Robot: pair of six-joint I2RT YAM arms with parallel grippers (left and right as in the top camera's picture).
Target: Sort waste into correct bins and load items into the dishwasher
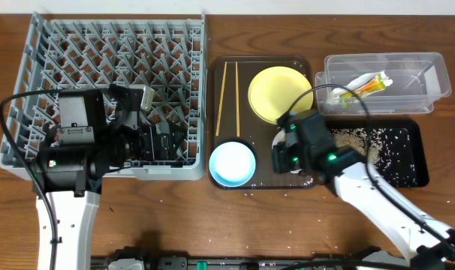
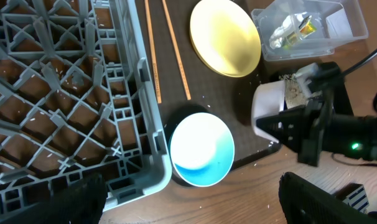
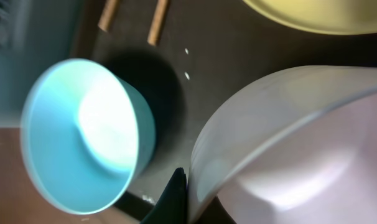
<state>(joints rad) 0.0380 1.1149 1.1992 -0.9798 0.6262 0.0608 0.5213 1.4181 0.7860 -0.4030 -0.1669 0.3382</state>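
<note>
Gripping the white bowl (image 2: 268, 106) by its rim, the right tool (image 1: 291, 151) is lowering it onto the brown serving tray (image 1: 262, 136), about to release it there, while the left tool (image 1: 161, 141) is hovering wide above the dish rack (image 1: 122, 52).

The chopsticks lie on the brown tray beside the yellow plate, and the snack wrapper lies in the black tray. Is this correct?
Not quite. The overhead view shows the snack wrapper in the clear tub, not the black tray. The chopsticks do lie on the brown tray beside the yellow plate.
</note>
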